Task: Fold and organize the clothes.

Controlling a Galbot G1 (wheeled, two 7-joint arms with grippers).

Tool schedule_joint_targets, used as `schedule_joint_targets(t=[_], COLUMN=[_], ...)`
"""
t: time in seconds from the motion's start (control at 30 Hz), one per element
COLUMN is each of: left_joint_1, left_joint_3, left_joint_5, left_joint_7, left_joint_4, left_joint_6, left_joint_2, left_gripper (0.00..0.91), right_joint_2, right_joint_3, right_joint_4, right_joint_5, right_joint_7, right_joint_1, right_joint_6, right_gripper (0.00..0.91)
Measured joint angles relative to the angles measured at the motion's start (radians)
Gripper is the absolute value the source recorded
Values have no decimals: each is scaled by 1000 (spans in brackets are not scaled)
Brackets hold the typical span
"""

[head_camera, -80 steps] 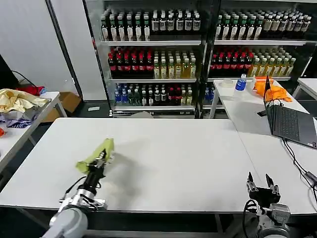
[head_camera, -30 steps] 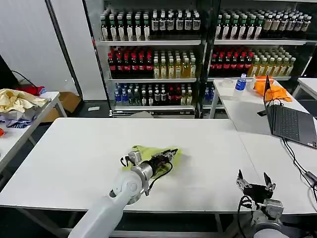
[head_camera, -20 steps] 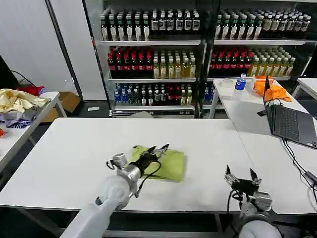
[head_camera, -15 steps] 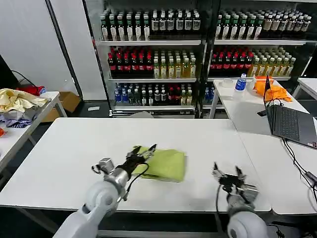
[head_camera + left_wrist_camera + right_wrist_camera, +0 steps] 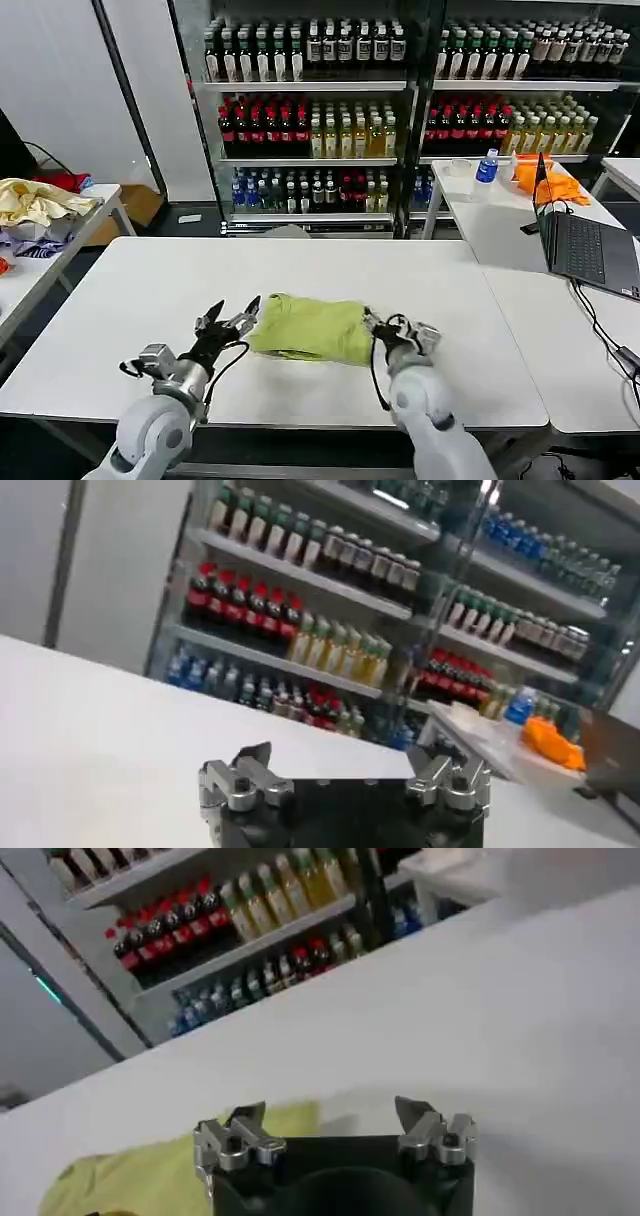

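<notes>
I find the lime T-shirt (image 5: 308, 328) bundled at centre frame on the white bench (image 5: 120, 290). My left tool (image 5: 229, 322) sits wide at its left edge, my right tool (image 5: 383, 329) wide at its right. I should adjust the right edge on the bench with my right tool alone.

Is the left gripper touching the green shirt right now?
Apart. In the head view the open left gripper sits beside the shirt, with a strip of white table between them.

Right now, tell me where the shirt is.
In the head view the shirt lies bunched mid-table, between the left gripper and right gripper.
</notes>
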Motion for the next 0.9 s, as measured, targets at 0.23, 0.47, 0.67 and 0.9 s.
schedule_joint_targets(t=[0.23,0.47,0.67,0.9], left_joint_1=[30,38,38,42], left_joint_3=[-31,-40,-46,-46], left_joint_5=[25,37,44,52], left_joint_7=[-1,-3,-3,-2], left_joint_4=[-15,-24,-21,-20], left_joint_6=[-5,-8,-11,-13], left_joint_2=[4,4,10,10], left_gripper=[907,907,907,907], right_joint_2=[48,53,42,29], right_joint_3=[-36,-48,-48,-57], right_joint_4=[-107,-159,-209,-287], right_joint_5=[57,85,79,29], right_joint_7=[39,62,56,16], right_joint_1=[87,133,174,233], right_joint_6=[-15,-26,-41,-47], right_gripper=[0,0,0,0])
